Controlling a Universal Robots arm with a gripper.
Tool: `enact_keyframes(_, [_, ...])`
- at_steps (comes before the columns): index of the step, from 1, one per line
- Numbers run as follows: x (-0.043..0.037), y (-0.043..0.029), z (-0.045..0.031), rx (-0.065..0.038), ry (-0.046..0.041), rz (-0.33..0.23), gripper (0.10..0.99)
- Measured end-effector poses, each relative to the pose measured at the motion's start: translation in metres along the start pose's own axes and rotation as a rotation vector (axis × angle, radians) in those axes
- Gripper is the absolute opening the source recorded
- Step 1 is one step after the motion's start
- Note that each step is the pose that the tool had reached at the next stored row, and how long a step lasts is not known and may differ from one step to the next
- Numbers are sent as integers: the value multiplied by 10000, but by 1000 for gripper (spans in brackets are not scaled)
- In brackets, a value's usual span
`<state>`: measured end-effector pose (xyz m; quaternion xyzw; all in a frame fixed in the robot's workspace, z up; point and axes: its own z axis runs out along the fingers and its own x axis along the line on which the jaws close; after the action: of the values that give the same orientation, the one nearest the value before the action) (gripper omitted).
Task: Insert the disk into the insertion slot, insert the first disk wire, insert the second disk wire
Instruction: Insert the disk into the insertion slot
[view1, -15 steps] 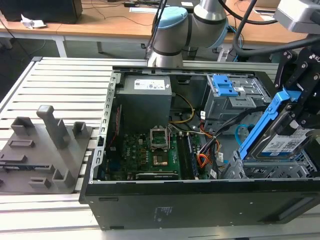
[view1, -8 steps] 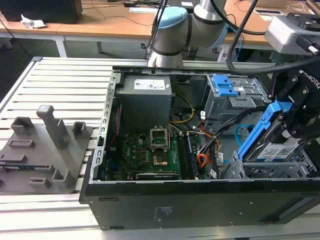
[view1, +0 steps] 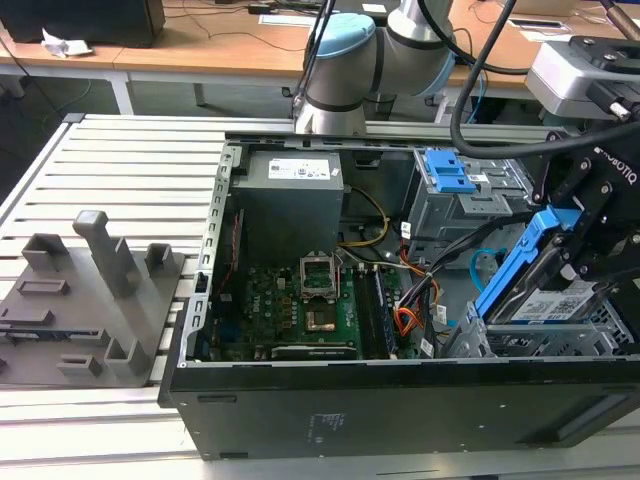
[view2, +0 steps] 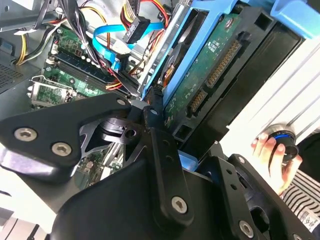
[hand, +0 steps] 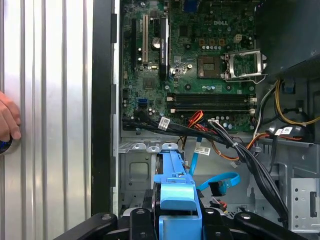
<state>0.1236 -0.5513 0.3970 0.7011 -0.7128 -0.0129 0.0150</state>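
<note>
The disk (view1: 555, 300), a silver drive with a white label in a bright blue carrier, was inside the open computer case (view1: 380, 405), at the exterior view's right, over the low grey insertion slot (view1: 520, 342). The gripper (view1: 585, 250) was pinched on it, with a black finger (view2: 152, 117) pressed against the blue edge. The drive was tilted, its long axis sloping from the raised, gripped end down toward the slot. The light-blue cable (hand: 225, 178) lay loose nearby.

Person's hand (hand: 7, 119) partly beyond the view's edge
</note>
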Motion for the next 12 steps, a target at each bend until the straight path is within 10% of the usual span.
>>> enact_keyframes(5, [0,0,1,0,-1,0,498])
enact_keyframes(12, [0,0,1,0,1,0,420])
